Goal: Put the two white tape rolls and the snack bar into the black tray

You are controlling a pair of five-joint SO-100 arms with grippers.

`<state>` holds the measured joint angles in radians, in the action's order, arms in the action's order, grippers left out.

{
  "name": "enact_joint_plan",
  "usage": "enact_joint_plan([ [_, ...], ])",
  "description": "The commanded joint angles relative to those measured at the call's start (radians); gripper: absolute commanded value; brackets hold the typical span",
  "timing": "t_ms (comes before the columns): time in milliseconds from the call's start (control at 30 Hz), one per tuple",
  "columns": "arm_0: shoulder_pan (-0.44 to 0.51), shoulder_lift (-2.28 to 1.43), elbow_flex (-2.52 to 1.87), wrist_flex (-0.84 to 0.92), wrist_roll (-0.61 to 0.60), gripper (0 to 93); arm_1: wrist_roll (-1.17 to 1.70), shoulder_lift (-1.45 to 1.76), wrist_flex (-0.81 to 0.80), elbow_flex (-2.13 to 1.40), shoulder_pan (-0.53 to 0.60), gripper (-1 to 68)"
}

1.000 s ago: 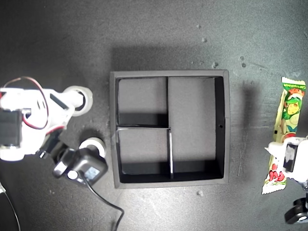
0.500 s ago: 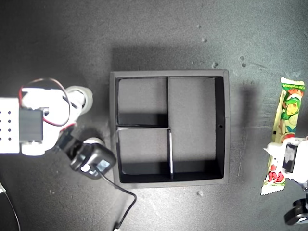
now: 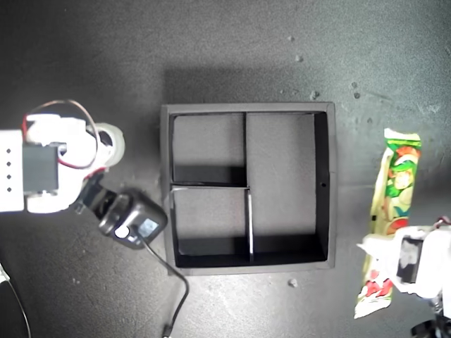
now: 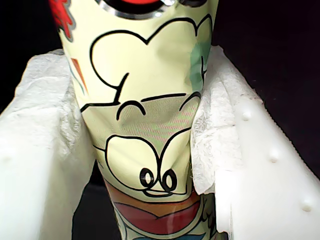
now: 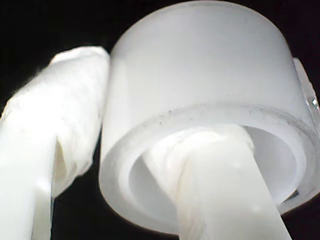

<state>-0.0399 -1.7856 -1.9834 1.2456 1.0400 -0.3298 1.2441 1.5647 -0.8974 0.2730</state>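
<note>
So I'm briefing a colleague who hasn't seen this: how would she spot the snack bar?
Start at the black tray. Off its wall on the exterior view's right, the snack bar lies lengthwise: long, shiny yellow-green, cartoon-printed, with my first gripper clamped near its red end.

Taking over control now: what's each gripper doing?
My first gripper: closed on the snack bar.
My second gripper: closed on a white tape roll, one finger through its core.

No readable text anywhere. Snack bar [image 3: 390,211] wrapper has red print at one end + cartoon figure, too blurred to read.
</note>
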Motion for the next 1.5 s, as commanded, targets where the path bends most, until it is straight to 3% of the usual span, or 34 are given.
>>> enact_joint_plan([
  [0, -0.026, -0.106, 0.140, 0.089, -0.046, 0.1, 0.218, -0.095, -0.058, 0.158, -0.035, 1.1],
  [233, -0.034, 0.123, 0.672, 0.276, -0.173, 0.1, 0.216, -0.190, -0.245, 0.150, -0.080, 0.2],
  [600, 0.025, 0.709, 1.462, 0.584, -0.218, 0.1, 0.167, -0.272, -0.216, 0.311, -0.023, 0.8],
  [1033, 0.060, 0.752, 1.486, 0.586, -0.198, 3.3, 0.149, -0.272, -0.164, 0.288, -0.023, 1.4],
  [1133, 0.069, 0.750, 1.485, 0.588, -0.195, 9.6, 0.149, -0.272, -0.149, 0.288, -0.021, 4.6],
  [1267, 0.077, 0.746, 1.483, 0.588, -0.195, 15.5, 0.150, -0.272, -0.117, 0.295, -0.020, 16.4],
  [1467, 0.078, 0.724, 1.460, 0.588, -0.198, 17.8, 0.149, -0.272, -0.077, 0.298, -0.021, 23.7],
])
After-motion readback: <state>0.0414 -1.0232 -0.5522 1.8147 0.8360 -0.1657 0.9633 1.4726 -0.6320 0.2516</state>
